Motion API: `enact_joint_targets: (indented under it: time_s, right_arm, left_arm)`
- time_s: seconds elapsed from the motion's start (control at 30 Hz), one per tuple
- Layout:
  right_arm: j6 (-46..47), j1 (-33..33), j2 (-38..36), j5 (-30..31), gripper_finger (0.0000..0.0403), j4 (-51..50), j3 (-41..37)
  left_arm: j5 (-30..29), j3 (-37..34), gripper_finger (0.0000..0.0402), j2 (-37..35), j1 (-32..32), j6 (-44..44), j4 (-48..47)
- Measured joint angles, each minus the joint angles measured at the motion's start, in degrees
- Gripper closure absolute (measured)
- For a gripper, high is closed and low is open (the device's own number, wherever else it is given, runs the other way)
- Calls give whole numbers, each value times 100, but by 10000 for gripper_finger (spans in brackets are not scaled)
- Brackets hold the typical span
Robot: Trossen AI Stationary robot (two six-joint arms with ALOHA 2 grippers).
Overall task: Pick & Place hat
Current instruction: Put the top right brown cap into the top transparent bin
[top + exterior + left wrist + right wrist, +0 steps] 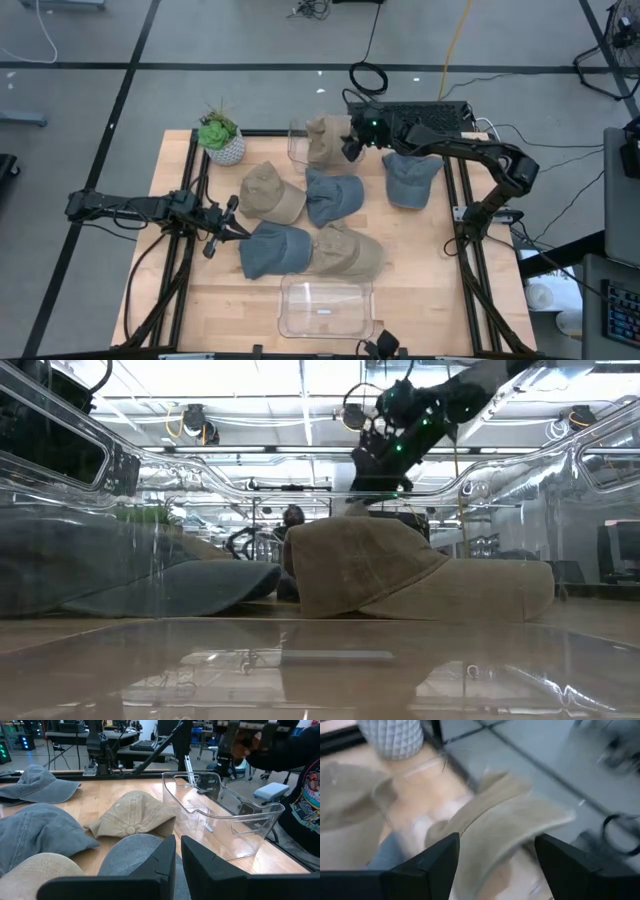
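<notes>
Right hand (pixel 350 143) spread wide above tan hat (pixel 326 138), hat resting in clear bin (pixel 296 143) at tabletop far edge. Left hand (pixel 236 222) closed, empty, beside blue hat (pixel 272 249).

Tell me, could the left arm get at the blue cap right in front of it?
Probably yes. The left gripper sits shut right beside the blue cap, with nothing between them. It would have to open its fingers first.
</notes>
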Motion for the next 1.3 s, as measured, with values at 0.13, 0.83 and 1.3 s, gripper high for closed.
enact_joint_targets:
  time_s: [0.13,0.83,1.3]
  right_arm:
    - [-674,165,-319,772,160,202,5]
    - [-2085,-368,855,-433,401,-2414,2464]
    - [-1559,-571,2236,-1295,403,-2837,2412]
  left_arm:
    - [0,0,364,-1,0,1,0]
    - [0,0,364,-1,0,0,-1]
    - [-2,0,364,-2,0,0,-2]
